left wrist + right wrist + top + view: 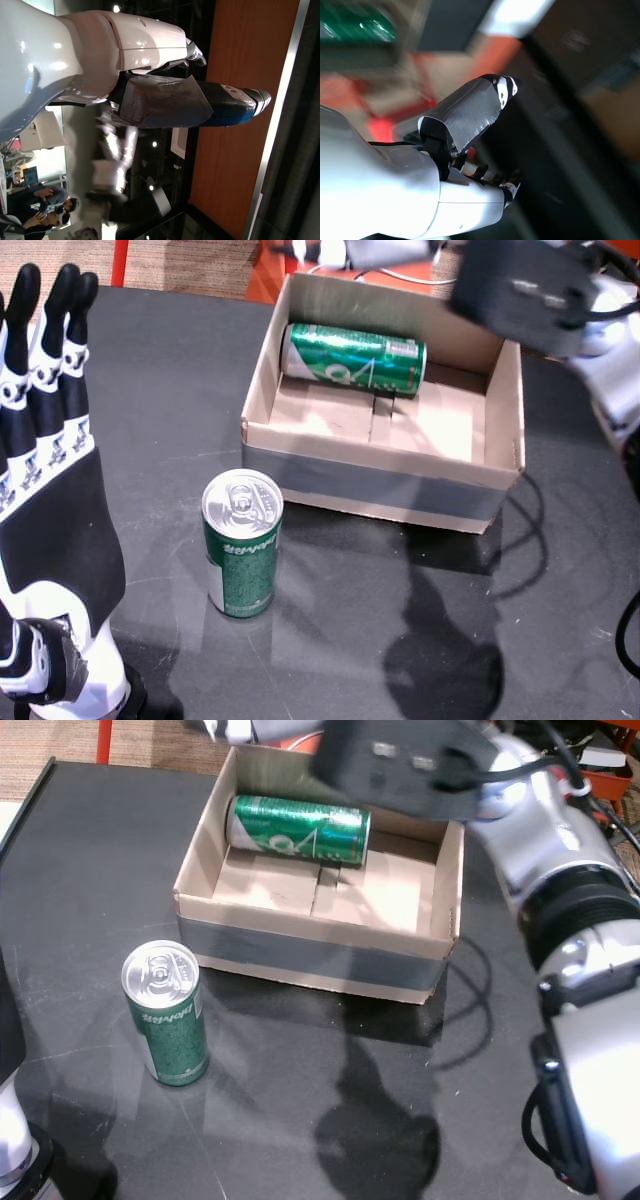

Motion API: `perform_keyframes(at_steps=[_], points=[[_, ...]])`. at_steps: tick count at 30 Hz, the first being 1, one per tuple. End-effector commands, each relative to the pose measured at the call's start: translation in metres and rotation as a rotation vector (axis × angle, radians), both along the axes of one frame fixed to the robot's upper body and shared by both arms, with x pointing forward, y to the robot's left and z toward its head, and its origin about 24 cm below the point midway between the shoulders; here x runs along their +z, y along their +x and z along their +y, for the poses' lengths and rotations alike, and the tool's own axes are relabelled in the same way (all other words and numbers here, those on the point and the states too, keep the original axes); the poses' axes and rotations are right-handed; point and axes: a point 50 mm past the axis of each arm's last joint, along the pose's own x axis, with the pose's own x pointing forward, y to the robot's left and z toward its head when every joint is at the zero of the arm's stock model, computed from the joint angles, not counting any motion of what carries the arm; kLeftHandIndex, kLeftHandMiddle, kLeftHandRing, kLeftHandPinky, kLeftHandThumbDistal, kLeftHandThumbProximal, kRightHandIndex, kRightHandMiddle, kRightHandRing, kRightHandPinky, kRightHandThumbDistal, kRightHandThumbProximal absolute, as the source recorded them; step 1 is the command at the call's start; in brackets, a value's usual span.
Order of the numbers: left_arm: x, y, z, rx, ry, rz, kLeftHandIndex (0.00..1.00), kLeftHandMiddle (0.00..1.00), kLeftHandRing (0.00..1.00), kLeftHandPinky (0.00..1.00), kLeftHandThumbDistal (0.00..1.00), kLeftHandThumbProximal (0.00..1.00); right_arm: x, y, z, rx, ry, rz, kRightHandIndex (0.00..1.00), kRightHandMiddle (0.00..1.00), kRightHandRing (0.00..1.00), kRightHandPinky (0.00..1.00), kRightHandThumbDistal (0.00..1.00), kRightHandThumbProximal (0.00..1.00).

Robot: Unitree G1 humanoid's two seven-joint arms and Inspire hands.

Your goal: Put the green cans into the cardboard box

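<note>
Glossy metal cans (243, 543); matt cardboard box (380, 478).

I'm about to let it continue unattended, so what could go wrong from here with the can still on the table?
The upright can stands close to the cardboard box front wall, so a sideways grasp by the left robot hand may tip it or nudge the box. Lifted too low, it could catch the box rim. The can lying in the box occupies the back, and may roll if the next one lands against it.

No readable text on either green can (243, 555) (white lettering too small and blurred).
</note>
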Motion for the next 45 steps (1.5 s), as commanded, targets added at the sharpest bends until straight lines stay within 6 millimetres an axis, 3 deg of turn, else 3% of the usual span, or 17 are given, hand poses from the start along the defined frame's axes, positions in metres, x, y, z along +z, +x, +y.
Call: perform_keyframes(at_steps=[1,6,13,19,20,21,22,23,25,27,30,32,33,37,38,41,45], points=[[-0.001,0.0,-0.001,0.007,0.013,0.008,1.0,0.98,1.0,1.0,0.71,1.0,0.004,-0.019,-0.02,0.016,0.067,-0.104,0.8,0.9,0.92,0.85,1.0,0.61],[0.0,0.003,0.0,-0.008,0.024,0.012,1.0,0.98,1.0,1.0,0.71,1.0,-0.014,-0.061,-0.043,0.083,0.275,-0.266,0.64,0.75,0.81,0.83,0.89,0.68],[0.0,0.004,0.004,-0.019,0.024,0.02,1.0,0.98,1.0,1.0,0.72,1.0,-0.043,-0.094,-0.05,0.148,0.346,-0.358,0.63,0.7,0.74,0.78,0.66,0.78],[0.0,0.008,0.007,0.006,0.065,0.016,1.0,0.97,1.0,1.0,0.69,0.98,-0.062,-0.12,-0.055,0.212,0.34,-0.336,0.67,0.67,0.66,0.69,1.0,1.0],[0.001,0.009,0.007,0.007,0.073,0.015,1.0,0.97,1.0,1.0,0.7,0.96,-0.066,-0.126,-0.055,0.234,0.356,-0.293,0.68,0.67,0.66,0.69,0.96,0.9],[0.001,0.01,0.008,0.01,0.082,0.013,0.99,0.96,1.0,1.0,0.69,0.92,-0.066,-0.132,-0.054,0.28,0.401,-0.217,0.68,0.63,0.6,0.63,0.64,0.65],[0.002,0.011,0.008,0.011,0.091,0.012,0.99,0.96,1.0,1.0,0.7,0.88,-0.066,-0.135,-0.052,0.345,0.433,-0.183,0.68,0.63,0.63,0.64,0.48,0.47],[0.003,0.013,0.009,0.013,0.102,0.011,0.99,0.96,1.0,1.0,0.74,0.85,-0.066,-0.137,-0.052,0.406,0.443,-0.16,0.68,0.66,0.68,0.69,0.58,0.44],[0.004,0.015,0.01,0.015,0.113,0.008,0.98,0.96,1.0,1.0,0.74,0.79,-0.069,-0.141,-0.057,0.438,0.431,-0.162,0.64,0.68,0.73,0.79,0.8,0.49],[0.004,0.017,0.01,0.006,0.115,0.008,0.99,0.96,1.0,1.0,0.75,0.74,-0.07,-0.143,-0.063,0.409,0.408,-0.199,0.68,0.69,0.73,0.87,0.61,0.65],[0.005,0.019,0.011,-0.006,0.12,0.004,0.99,0.96,1.0,1.0,0.81,0.72,-0.071,-0.153,-0.058,0.388,0.539,-0.092,0.63,0.5,0.53,0.68,0.12,0.88],[0.005,0.02,0.012,0.005,0.136,-0.006,0.98,0.96,1.0,1.0,0.78,0.73,-0.072,-0.159,-0.056,0.36,0.562,-0.102,0.59,0.48,0.53,0.71,0.0,0.96],[0.004,0.021,0.013,0.015,0.143,-0.01,0.96,0.95,1.0,1.0,0.73,0.74,-0.072,-0.162,-0.058,0.348,0.539,-0.109,0.62,0.5,0.54,0.71,0.17,0.9],[0.003,0.023,0.015,0.042,0.173,-0.01,0.94,0.93,1.0,1.0,0.61,0.77,-0.077,-0.171,-0.058,0.339,0.552,-0.084,0.63,0.5,0.55,0.72,0.24,0.8],[0.003,0.023,0.015,0.036,0.177,-0.005,0.94,0.93,1.0,1.0,0.55,0.76,-0.078,-0.171,-0.057,0.305,0.556,-0.116,0.64,0.5,0.55,0.75,0.46,0.85],[0.003,0.024,0.017,0.011,0.2,0.014,0.95,0.93,1.0,1.0,0.65,0.66,-0.08,-0.164,-0.057,0.299,0.561,-0.091,0.63,0.54,0.54,0.75,0.21,0.93],[0.005,0.028,0.02,-0.073,0.303,0.054,1.0,1.0,1.0,1.0,0.63,0.66,-0.083,-0.162,-0.058,0.278,0.59,-0.043,0.64,0.52,0.49,0.66,0.36,0.82]])
